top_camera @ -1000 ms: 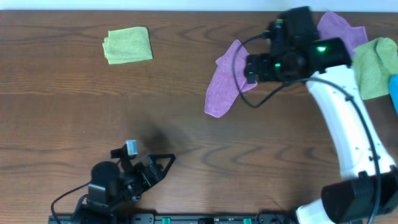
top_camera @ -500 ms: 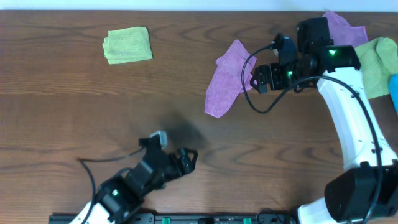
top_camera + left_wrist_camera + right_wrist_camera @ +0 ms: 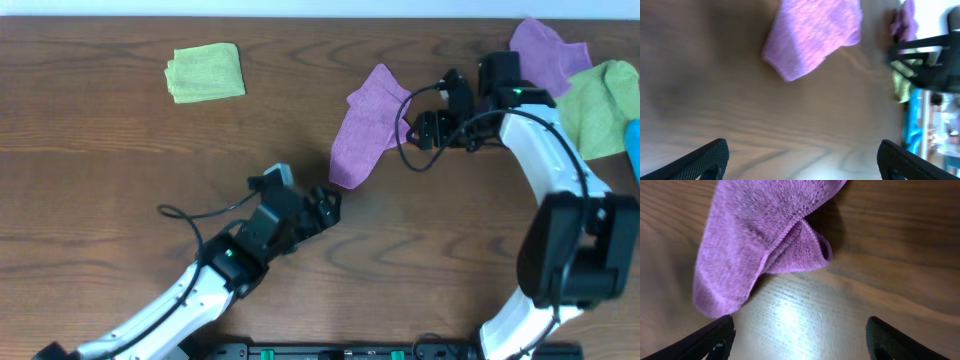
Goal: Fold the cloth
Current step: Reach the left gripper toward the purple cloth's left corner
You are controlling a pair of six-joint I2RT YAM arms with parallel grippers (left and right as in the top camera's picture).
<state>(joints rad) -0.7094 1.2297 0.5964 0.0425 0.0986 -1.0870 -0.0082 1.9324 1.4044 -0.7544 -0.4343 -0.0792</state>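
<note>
Dark wooden counter [image 3: 100, 200]: nearest its front edge, the left claw [image 3: 328, 203] gapes wide and empty, just short of the cloth [image 3: 362, 125], which lies rumpled right of centre. The right claw [image 3: 410, 128], also spread and empty, sits just beside the cloth's right side. At the far right corner, another purple cloth [image 3: 545, 45] is partly behind the arm, and a lime-green cloth [image 3: 600, 100] is cut off by the view

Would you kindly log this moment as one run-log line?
cloth: crumpled, unfolded | left gripper: open, near cloth's lower end | right gripper: open, beside cloth
</note>
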